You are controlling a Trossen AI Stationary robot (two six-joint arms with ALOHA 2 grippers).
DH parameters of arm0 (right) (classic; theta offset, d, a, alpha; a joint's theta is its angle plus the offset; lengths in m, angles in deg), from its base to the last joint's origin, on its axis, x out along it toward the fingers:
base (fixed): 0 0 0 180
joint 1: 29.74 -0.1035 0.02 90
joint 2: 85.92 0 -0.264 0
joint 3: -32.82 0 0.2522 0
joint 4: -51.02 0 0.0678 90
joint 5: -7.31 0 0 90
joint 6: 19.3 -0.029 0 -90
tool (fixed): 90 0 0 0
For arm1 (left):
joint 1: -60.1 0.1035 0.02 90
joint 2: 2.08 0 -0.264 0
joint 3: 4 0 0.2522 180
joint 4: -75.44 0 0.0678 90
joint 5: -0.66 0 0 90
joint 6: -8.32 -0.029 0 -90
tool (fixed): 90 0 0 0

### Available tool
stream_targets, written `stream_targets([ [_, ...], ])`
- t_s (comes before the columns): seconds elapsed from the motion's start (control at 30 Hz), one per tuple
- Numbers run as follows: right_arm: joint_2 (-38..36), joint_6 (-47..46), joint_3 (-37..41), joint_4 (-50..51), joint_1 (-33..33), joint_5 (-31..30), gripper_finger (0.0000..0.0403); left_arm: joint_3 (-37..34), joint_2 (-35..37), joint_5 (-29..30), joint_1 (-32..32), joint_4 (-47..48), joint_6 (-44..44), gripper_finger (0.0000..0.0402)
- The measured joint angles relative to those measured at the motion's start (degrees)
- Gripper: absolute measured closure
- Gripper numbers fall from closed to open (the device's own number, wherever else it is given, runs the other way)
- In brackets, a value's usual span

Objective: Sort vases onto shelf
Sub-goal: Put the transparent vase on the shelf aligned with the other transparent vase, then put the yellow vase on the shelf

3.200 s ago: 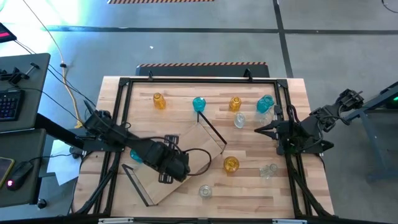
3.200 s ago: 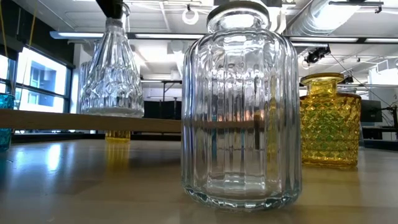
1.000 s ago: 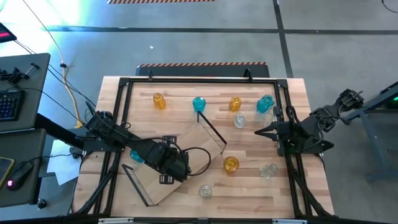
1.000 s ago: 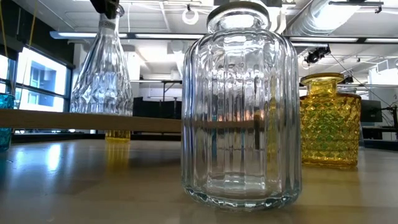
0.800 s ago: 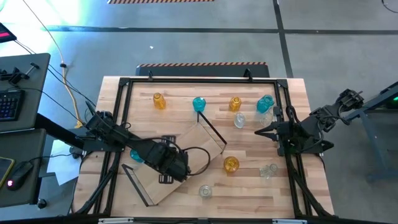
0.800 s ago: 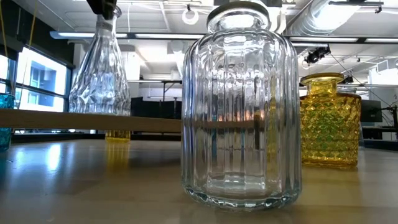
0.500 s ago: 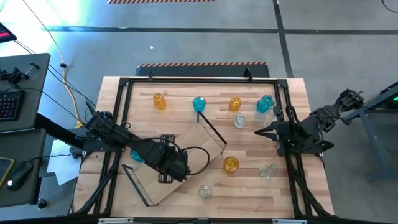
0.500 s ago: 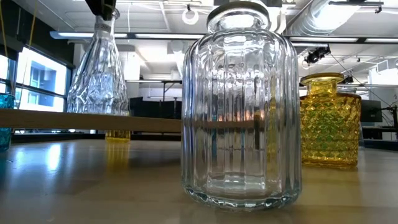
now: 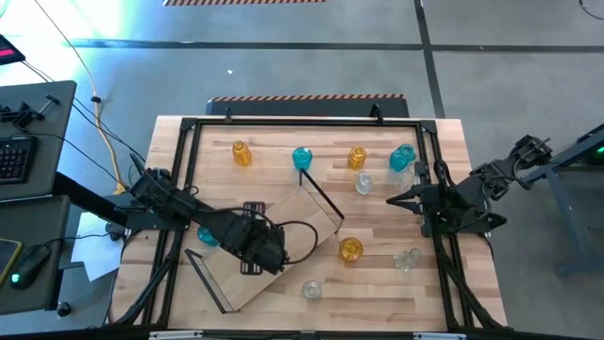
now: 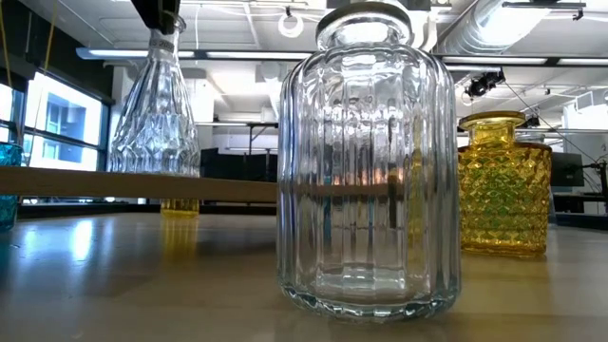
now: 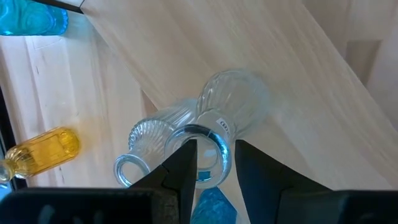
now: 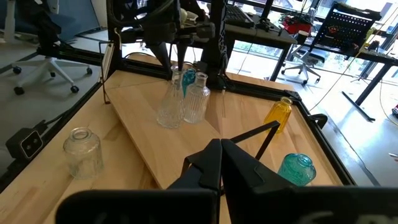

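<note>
Parted at the rim of a clear vase (image 11: 208,146) on the shelf (image 9: 283,247), lower left of centre, is my left gripper (image 11: 214,163); my right gripper (image 9: 392,197) waits pinched together at right.

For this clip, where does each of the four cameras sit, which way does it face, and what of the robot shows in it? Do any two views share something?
High view: overhead, straight down on the table; both arms, shelf.
Low view: table height, level across; a ribbed clear jar in front, the left end effector's tip at the tall clear vase.
Left wrist view: down past its fingers parted at the tall clear vase's rim.
Right wrist view: across the table past the shut right end effector.
Shared: the right wrist view also shows the tall clear vase on the shelf.
</note>
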Motion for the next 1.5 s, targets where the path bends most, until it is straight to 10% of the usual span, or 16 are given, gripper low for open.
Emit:
stream_targets([
  [0.87,0.0,0.0,0.0,-0.6,0.0,0.0,0.0402,0.3,0.0,0.1,0.0,-1.3,-0.3,0.03],
  [1.5,0.0,-0.1,0.0,0.0,0.0,1.1,0.0402,13.7,1.7,8.4,-0.2,1.3,-3.8,0.03],
])
